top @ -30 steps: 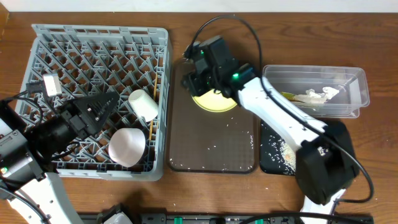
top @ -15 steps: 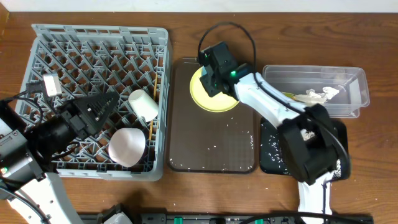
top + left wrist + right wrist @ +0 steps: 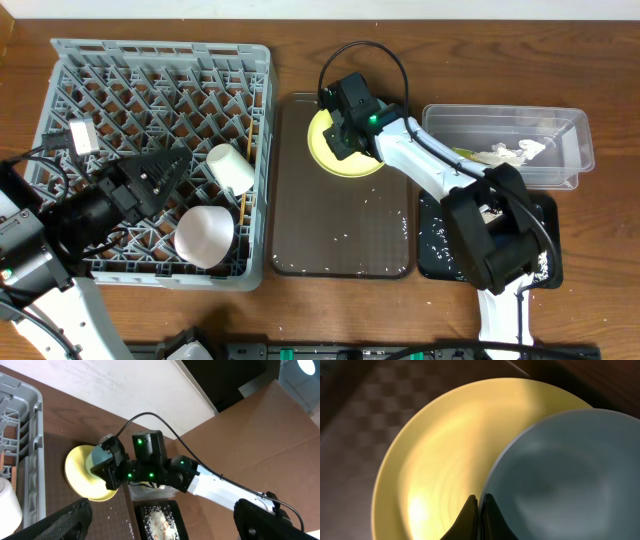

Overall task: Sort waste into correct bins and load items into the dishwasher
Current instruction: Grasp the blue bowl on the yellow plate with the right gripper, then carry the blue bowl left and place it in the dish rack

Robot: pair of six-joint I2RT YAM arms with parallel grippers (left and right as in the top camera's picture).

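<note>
**A:** Step in hand?

**B:** Loading, by my reading. The right gripper (image 3: 481,506) is down over the yellow plate (image 3: 348,166), at the far end of the brown serving tray (image 3: 340,230). Its jaws are narrow, pinched on the rim of the light blue cup (image 3: 560,485), with one finger on the plate side and one over the cup's inside.

**A:** Where is the cup?

**B:** On the plate, off-centre, mouth up.

**A:** Next move?

**B:** Probably a straight lift clear of the plate. Then a carry left over the wall of the dish rack (image 3: 150,60) and down into a free cell. The rack's near right corner already holds the white bowl (image 3: 204,236). A rim pinch is a thin hold and the cup could swing or slip, so go slow. The plate is yet to be loaded.

**A:** The left arm?

**B:** The left gripper (image 3: 161,509) hangs over the rack at the left of the desk, jaws wide, nothing in them.

**A:** How do the views differ?

**B:** Overhead hides the cup under the right wrist but gives the layout. It shows the tissue (image 3: 515,152) in the clear tub (image 3: 580,130), crumbs (image 3: 455,245) in the black tray (image 3: 425,262), and stray crumbs on the serving tray. Only the right wrist view shows the rim grip. The left wrist view shows the cup side-on. I cannot tell from it whether the cup is resting or just lifted.
</note>
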